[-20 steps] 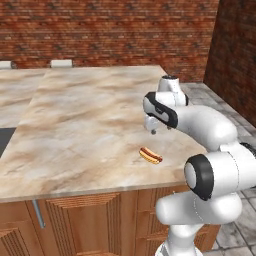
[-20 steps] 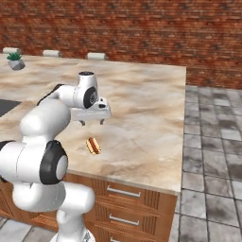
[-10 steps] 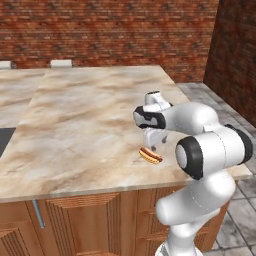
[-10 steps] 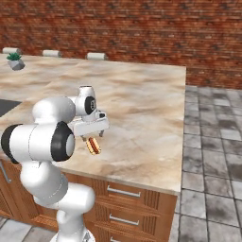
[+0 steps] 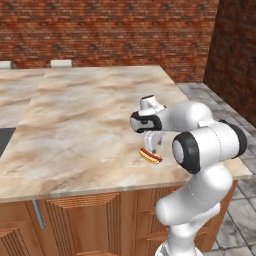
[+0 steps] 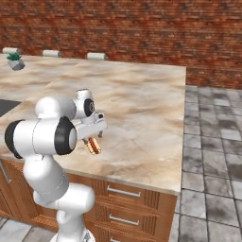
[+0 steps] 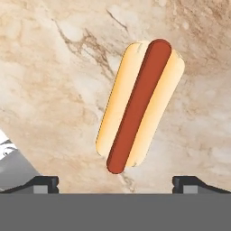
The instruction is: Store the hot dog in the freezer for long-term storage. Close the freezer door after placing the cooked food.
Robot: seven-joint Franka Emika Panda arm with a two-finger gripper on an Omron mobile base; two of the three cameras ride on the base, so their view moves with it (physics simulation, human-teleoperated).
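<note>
While the hot dog (image 7: pixel 140 106) lies untouched near the desk's (image 5: pixel 85 125) near right edge, the fingers (image 7: pixel 45 182) hover above it, spread wide; grasping, freezing and closing the door all remain.

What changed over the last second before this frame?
The arm swung down and the tool dropped from above the counter to just over the hot dog, fingers spread either side, nothing gripped yet. The hot dog stayed put near the counter edge.
</note>
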